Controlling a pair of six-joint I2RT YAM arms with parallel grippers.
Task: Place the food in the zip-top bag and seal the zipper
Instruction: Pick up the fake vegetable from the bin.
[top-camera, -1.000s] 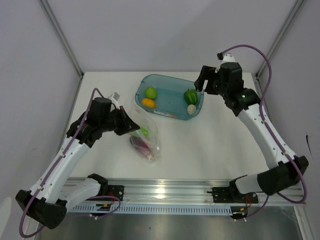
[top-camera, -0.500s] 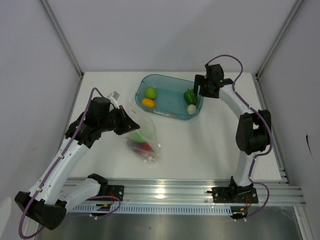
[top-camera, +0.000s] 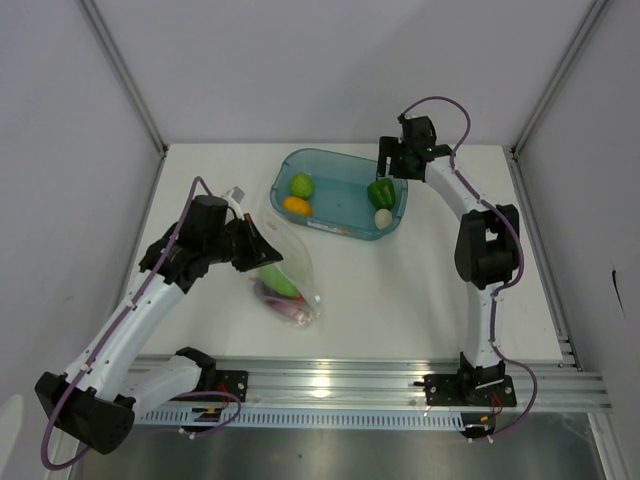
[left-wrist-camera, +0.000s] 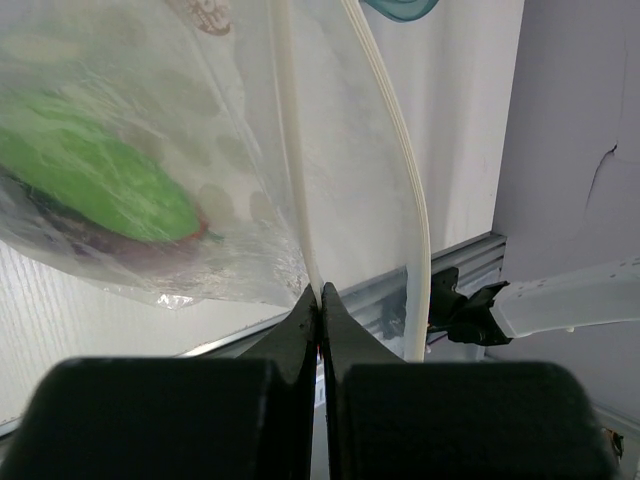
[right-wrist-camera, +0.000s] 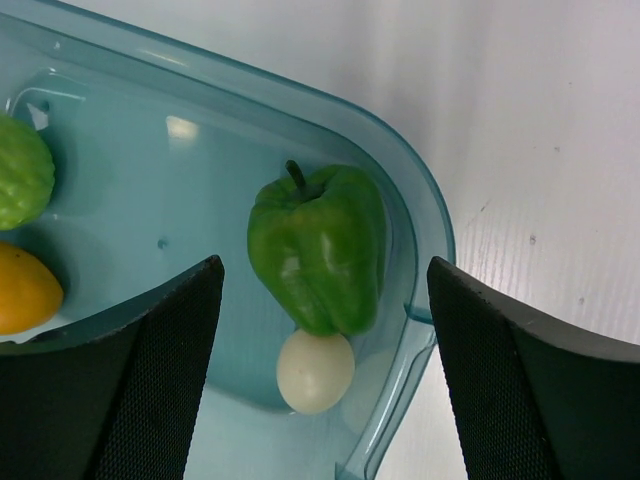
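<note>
- Top view: a white table (top-camera: 420, 290) is boxed in by pale walls.
  - The bag (top-camera: 285, 275) lies left of centre, just in front of the tray (top-camera: 340, 195). It holds a green piece (top-camera: 283, 283) over something purple-red.
  - In the tray lie a pepper (top-camera: 380, 192), an egg (top-camera: 383, 217), a lime vegetable (top-camera: 302, 185) and an orange piece (top-camera: 296, 205).
  - By my reckoning the filling is partly done: four foods are left to move, then the seal.
  - The left arm bends in from the left, and the left gripper (top-camera: 262, 250) is at the bag's upper edge.
  - The right arm stretches far forward, and the right gripper (top-camera: 388, 165) hangs over the tray's right end.
- Left wrist view: the left gripper (left-wrist-camera: 320, 300) is pinched tight on one strip of the zipper (left-wrist-camera: 285, 150).
  - The other strip (left-wrist-camera: 395, 150) bows away from it, so the mouth gapes unsealed.
  - The green piece (left-wrist-camera: 100, 180) shows through the film, resting on a dark purple shape.
- Right wrist view: the right gripper (right-wrist-camera: 323, 265) is spread wide and empty, looking down at a slant.
  - The pepper (right-wrist-camera: 320, 250) sits between its fingers (right-wrist-camera: 160, 360), stem pointing away.
  - The egg (right-wrist-camera: 315, 372) touches the pepper's near end, both close to the tray wall (right-wrist-camera: 420, 210).
  - The pepper looks like the next pick.
</note>
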